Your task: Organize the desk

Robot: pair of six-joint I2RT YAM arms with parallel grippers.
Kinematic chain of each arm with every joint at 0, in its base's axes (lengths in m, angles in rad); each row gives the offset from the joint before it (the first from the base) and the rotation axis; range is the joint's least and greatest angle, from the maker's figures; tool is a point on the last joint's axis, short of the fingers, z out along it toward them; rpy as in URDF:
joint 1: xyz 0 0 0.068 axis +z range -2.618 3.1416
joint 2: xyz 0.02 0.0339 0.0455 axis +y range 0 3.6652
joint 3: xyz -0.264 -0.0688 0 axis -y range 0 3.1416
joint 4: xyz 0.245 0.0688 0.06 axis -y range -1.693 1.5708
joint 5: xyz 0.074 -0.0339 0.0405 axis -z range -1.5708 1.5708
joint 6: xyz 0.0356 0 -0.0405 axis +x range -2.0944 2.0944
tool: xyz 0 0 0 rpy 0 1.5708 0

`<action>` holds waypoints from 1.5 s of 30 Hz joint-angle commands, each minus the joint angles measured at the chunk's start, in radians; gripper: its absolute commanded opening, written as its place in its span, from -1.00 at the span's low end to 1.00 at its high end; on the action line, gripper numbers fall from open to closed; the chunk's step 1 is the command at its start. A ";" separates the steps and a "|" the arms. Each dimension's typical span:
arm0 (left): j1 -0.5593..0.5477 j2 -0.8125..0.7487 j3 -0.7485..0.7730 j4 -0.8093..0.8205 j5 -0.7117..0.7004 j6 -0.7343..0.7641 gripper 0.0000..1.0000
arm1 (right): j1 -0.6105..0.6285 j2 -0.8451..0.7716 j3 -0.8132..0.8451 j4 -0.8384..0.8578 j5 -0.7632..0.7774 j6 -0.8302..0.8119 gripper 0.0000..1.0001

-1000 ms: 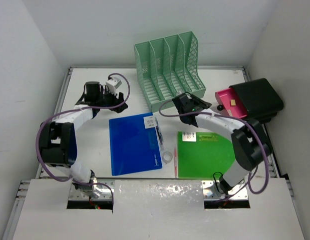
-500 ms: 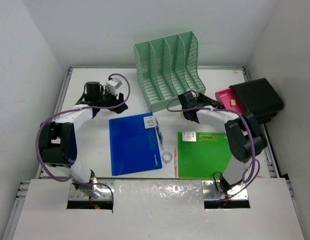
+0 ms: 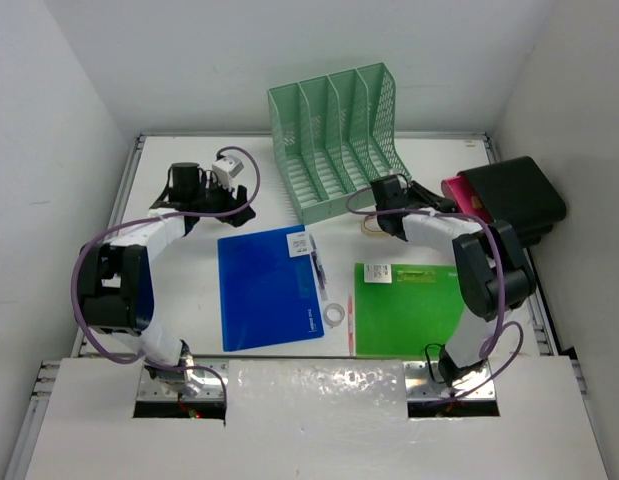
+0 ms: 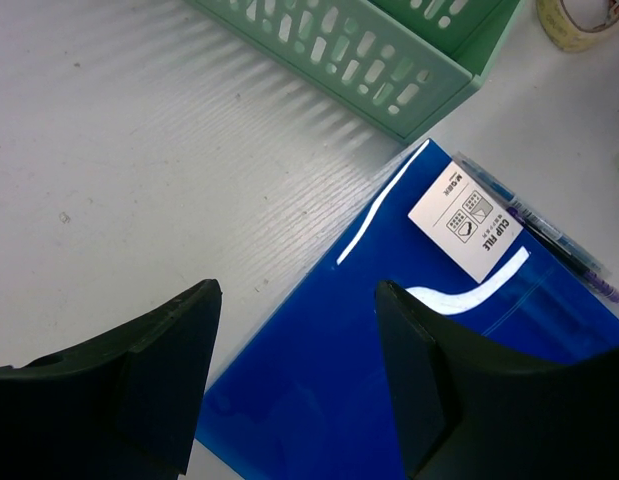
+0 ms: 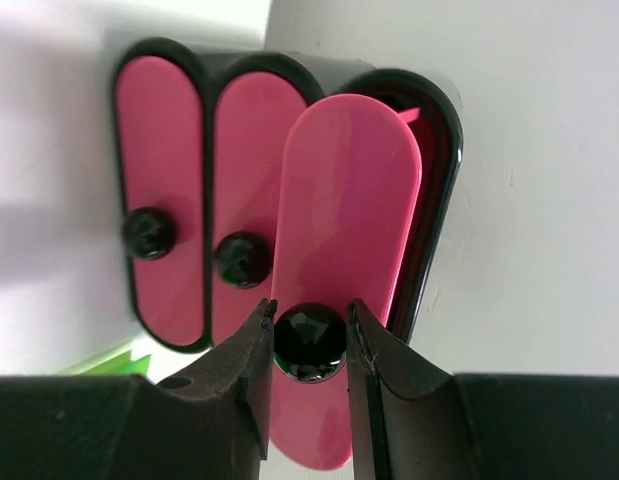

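On the white desk (image 3: 189,290) lie a blue folder (image 3: 269,290) and a green folder (image 3: 409,310). At the right edge stands a black drawer box (image 3: 514,195) with three pink drawer fronts. In the right wrist view one pink drawer (image 5: 349,200) stands a little out of the box. My right gripper (image 5: 309,310) is shut on that drawer's black knob (image 5: 309,342), one finger on each side. My left gripper (image 4: 297,290) hangs open over the blue folder's (image 4: 409,380) far left corner, holding nothing.
A mint-green file rack (image 3: 334,140) stands at the back centre. A pen (image 3: 317,265) lies along the blue folder's right edge. One tape roll (image 3: 334,314) sits between the folders, and a yellowish one (image 4: 579,15) lies near the rack.
My right gripper has moved right to the drawer box and closed around the knob. The pink drawer shows less far out than before. The left arm has not moved.
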State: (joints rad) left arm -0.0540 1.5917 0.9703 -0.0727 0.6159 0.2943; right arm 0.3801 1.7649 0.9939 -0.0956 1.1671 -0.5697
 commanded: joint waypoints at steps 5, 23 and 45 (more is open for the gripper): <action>-0.012 0.010 0.042 0.014 0.019 0.020 0.22 | -0.093 -0.013 0.012 0.085 0.032 -0.036 -0.70; -0.012 0.004 0.042 0.008 0.012 0.032 0.22 | -0.184 0.033 0.110 0.025 -0.027 -0.029 -0.68; -0.014 0.036 0.062 -0.018 0.019 0.048 0.22 | -0.070 0.073 0.040 -0.119 -0.087 0.059 -0.12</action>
State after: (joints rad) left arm -0.0540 1.6279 0.9913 -0.1032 0.6159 0.3286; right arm 0.3588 1.7782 1.0470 -0.2169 1.0485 -0.5014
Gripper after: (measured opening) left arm 0.609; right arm 0.455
